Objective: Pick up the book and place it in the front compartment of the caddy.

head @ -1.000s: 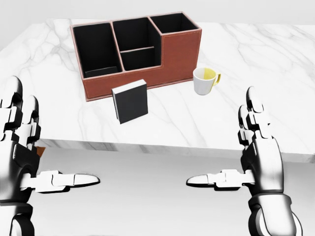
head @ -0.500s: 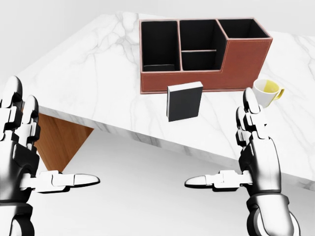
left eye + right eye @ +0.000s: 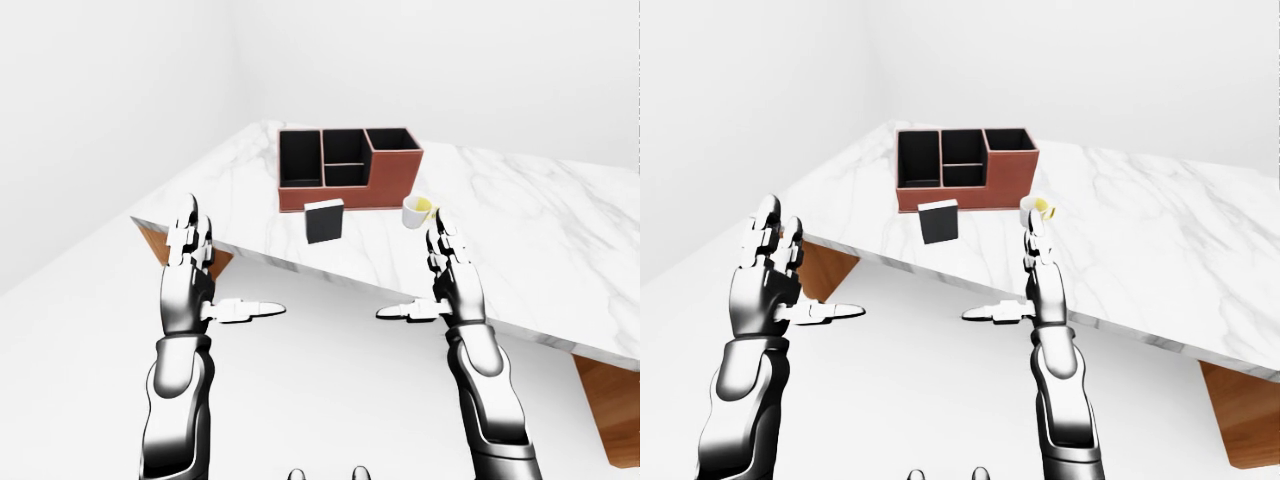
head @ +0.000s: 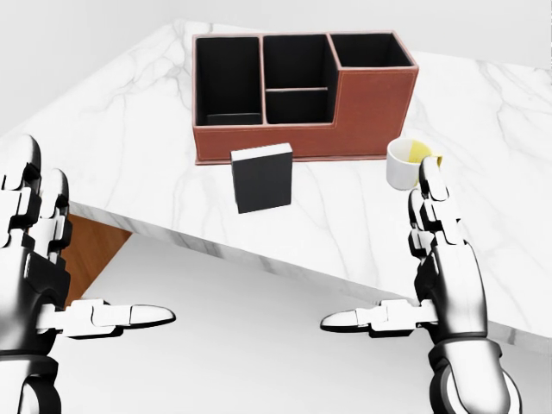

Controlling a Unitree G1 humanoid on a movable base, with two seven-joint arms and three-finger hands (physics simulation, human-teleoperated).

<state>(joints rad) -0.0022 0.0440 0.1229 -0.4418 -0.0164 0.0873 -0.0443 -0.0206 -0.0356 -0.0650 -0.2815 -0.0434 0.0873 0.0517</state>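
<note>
Glossy silver arms with black joints — each five-fingered hand (image 4: 52, 285) pale-tipped.

No readable text, labels, brands, numbers or signs appear anywhere. The dark book (image 4: 262, 178) standing just below the caddy (image 4: 302, 90) in the head view has a plain, unmarked cover, and the caddy's brown walls and the mug (image 4: 405, 163) beside it are blank too.

Both arms are raised with forearms upright, the left hand (image 4: 39, 267) and right hand (image 4: 444, 276) spread wide, fingers pointing up and thumbs stretched toward each other, holding nothing
</note>
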